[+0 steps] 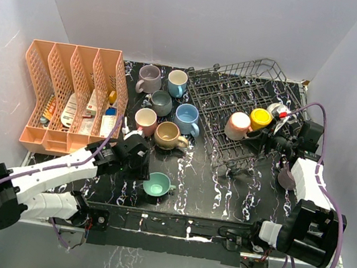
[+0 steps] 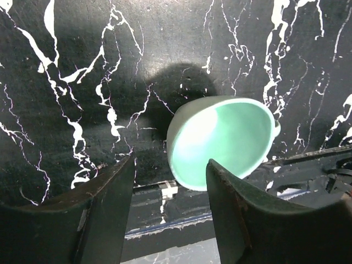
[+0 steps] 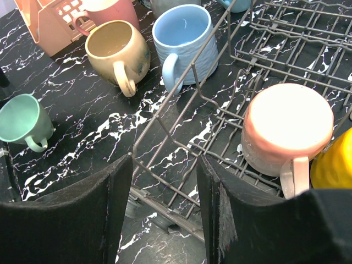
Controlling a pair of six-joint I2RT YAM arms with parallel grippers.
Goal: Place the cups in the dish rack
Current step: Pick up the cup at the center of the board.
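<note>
Left gripper [image 2: 170, 162]: jaws half apart, empty, just short of green cup [image 2: 220, 140]. Cup glossy, upright, alone near table's front edge.
Six other cups [image 1: 162, 102]: clustered mid-table, unloaded.
Dish rack [image 1: 221, 103]: holds pink cup [image 1: 237, 125], inverted, and yellow cup [image 1: 260, 118], touching.
Right gripper [image 3: 163, 159]: half apart, empty, over rack's edge.
Judgement: early stage.

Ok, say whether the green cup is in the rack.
Out: the green cup stands upright on the marbled table, well apart from the dish rack.

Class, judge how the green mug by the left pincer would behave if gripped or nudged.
Its glossy glaze suggests the green mug may slip in a grip. It looks rigid and would probably chip if dropped. Squat and wide-mouthed, it would likely slide, not tip.
</note>
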